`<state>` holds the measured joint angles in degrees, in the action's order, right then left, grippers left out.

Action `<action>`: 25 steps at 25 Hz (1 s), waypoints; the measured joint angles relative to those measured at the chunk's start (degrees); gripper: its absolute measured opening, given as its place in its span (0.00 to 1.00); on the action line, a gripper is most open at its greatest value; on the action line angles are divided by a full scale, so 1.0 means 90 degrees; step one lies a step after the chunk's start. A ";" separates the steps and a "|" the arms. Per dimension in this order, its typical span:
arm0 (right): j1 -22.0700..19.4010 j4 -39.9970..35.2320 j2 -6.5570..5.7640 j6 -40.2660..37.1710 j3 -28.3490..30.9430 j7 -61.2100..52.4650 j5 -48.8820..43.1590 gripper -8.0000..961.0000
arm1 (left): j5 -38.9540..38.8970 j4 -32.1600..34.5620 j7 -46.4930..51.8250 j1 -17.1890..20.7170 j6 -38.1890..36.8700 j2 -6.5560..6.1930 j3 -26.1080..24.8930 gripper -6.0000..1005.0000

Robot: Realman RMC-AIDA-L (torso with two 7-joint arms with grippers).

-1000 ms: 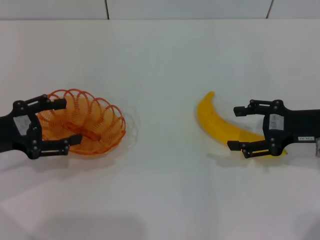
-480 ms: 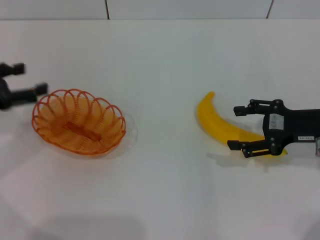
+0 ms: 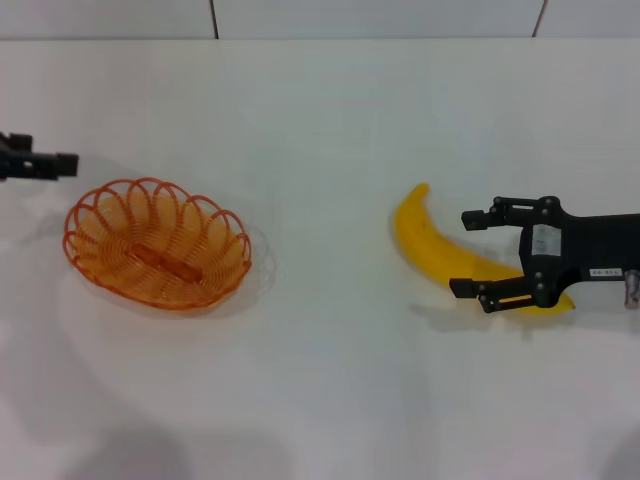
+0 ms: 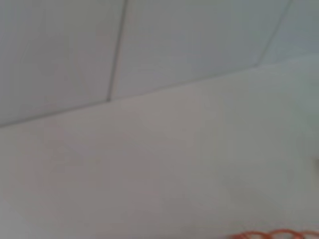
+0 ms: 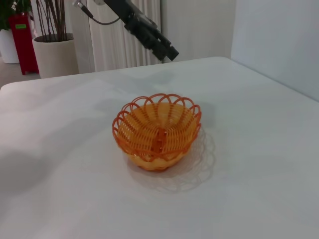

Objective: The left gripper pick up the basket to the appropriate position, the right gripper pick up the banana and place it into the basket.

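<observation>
The orange wire basket (image 3: 157, 245) stands on the white table at the left, upright and empty. It also shows in the right wrist view (image 5: 157, 132), and a sliver of its rim shows in the left wrist view (image 4: 274, 233). My left gripper (image 3: 48, 152) is at the far left edge, behind the basket and apart from it, open and empty. It also shows raised beyond the basket in the right wrist view (image 5: 162, 46). The yellow banana (image 3: 432, 245) lies at the right. My right gripper (image 3: 460, 252) is open, hovering above the banana.
The white table (image 3: 320, 380) ends at a tiled wall at the back. In the right wrist view, a potted plant (image 5: 52, 55) and a red object (image 5: 22, 40) stand beyond the table's far edge, in front of a curtain.
My left gripper has pulled back from above the basket to the far left. The basket rests where it was. My right gripper has shifted slightly left along the banana.
</observation>
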<state>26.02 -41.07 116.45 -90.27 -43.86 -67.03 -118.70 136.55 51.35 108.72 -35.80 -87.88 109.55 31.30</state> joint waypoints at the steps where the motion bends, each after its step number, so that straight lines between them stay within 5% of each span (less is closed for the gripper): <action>1: 0.0000 0.0001 0.0000 0.0001 0.0000 0.0000 0.0000 0.93 | 0.0045 -0.0026 0.0015 -0.0026 -0.0035 -0.0005 0.0058 0.90; 7: 0.0000 0.0053 -0.0002 0.0004 0.0000 -0.0003 -0.0004 0.93 | 0.0246 -0.0032 0.0274 -0.0017 -0.0014 0.0032 0.0603 0.90; 19: 0.0000 0.0082 -0.0010 0.0020 -0.0010 0.0039 -0.0004 0.93 | 0.0664 -0.0023 0.0489 -0.0130 0.0199 0.0158 0.0664 0.90; 25: 0.0015 0.0088 -0.0001 0.0028 -0.0010 0.0051 -0.0019 0.93 | 0.1133 -0.0040 0.0489 -0.0188 0.0553 0.0353 0.0750 0.90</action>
<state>26.16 -40.28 116.44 -90.02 -43.95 -66.57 -118.88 146.75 50.99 113.12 -37.50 -82.90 112.73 38.06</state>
